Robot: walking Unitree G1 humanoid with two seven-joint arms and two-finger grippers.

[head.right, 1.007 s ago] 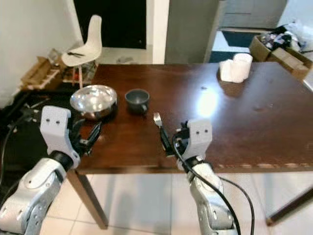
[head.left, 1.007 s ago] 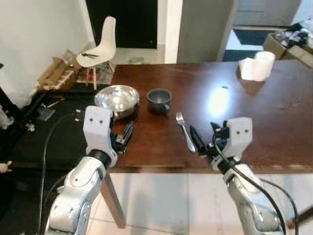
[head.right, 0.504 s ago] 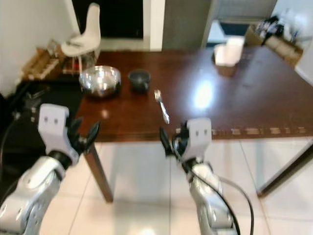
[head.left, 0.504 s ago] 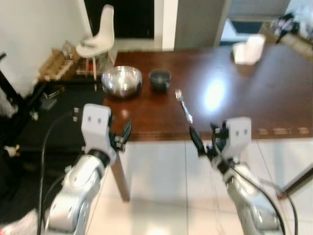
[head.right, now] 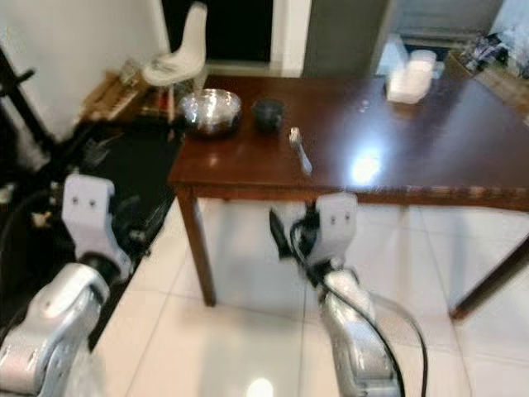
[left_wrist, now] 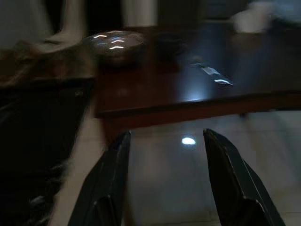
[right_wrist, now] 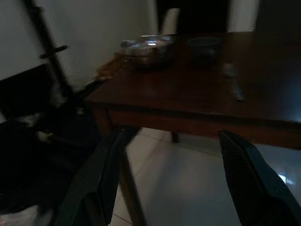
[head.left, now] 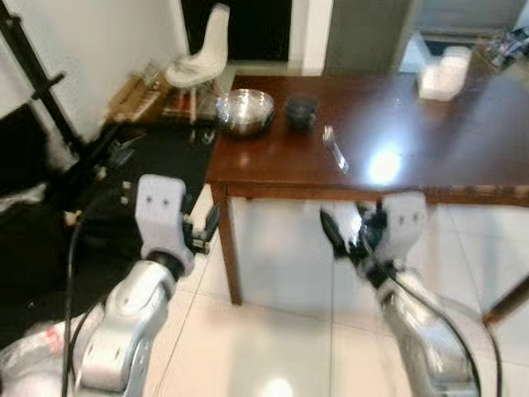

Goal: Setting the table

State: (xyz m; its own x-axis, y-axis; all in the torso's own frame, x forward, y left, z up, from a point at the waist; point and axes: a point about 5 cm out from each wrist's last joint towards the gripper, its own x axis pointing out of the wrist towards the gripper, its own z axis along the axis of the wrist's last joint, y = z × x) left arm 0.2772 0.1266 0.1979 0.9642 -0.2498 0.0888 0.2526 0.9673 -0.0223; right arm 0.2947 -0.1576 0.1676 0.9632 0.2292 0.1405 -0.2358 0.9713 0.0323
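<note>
Both tools — left tool (left_wrist: 164, 174), right tool (right_wrist: 178, 181) — spread wide, empty, above tiled floor (head.left: 273, 347); fork (head.left: 335, 149), bowl (head.left: 245, 110), cup (head.left: 302, 112) on worktop (head.left: 430, 161)

- I stand in a home's dining area: a dark wooden desk (head.left: 430, 124) on pale floor tiles (head.left: 273, 331).
- A steel bowl (head.left: 245, 110), cup (head.left: 302, 112), fork (head.left: 335, 149) and white chair (head.left: 207, 54) say so.
</note>
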